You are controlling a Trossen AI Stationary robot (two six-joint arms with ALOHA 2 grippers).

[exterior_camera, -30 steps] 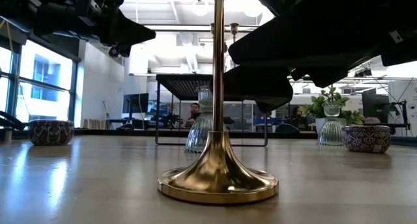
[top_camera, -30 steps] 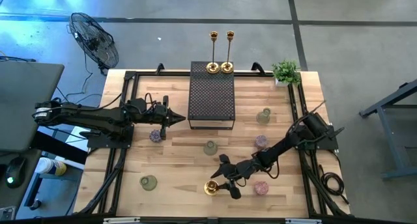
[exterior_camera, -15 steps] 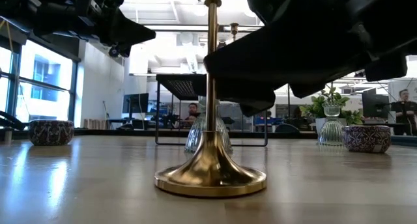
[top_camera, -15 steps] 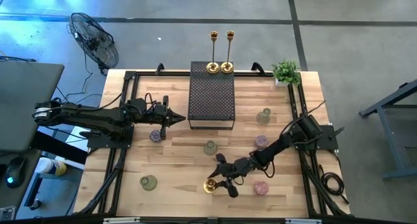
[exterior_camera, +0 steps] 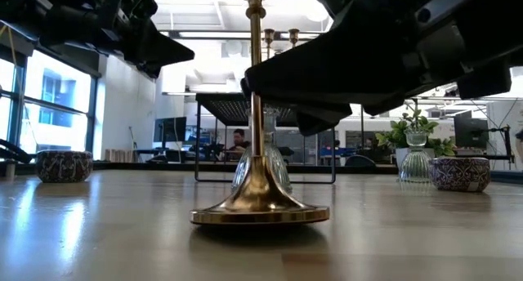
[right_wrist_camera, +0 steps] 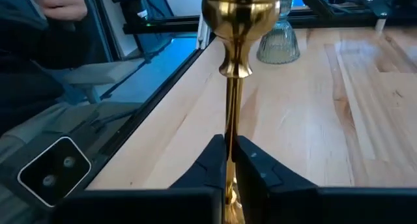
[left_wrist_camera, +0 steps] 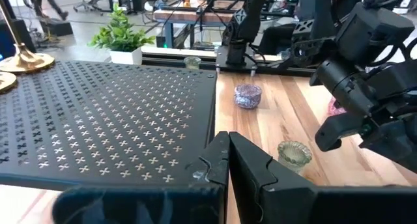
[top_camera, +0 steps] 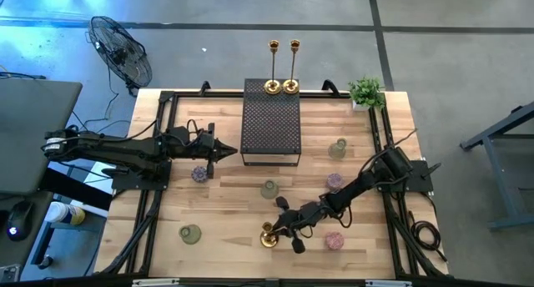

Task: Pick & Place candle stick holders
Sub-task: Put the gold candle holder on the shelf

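Short gold candlestick [exterior_camera: 258, 134] is pinched at its stem by the right gripper [right_wrist_camera: 230, 160], jaws closed on it, near the desk's [top_camera: 225, 229] front edge; its base seems just lifting. Two taller candlesticks [top_camera: 283, 66] are already placed on the mesh stand [top_camera: 270, 124]. Six glass cups [top_camera: 269, 189] remain scattered, but most work is judged done. Left gripper [left_wrist_camera: 228, 160] is parked by the stand, jaws closed, empty.

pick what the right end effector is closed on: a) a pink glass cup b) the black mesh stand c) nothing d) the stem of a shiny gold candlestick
d: the right end effector has its two dark fingers pinched onto the thin stem of the shiny gold candlestick, and the low view shows that candlestick's round base tipped, one edge lifting off the wooden table.
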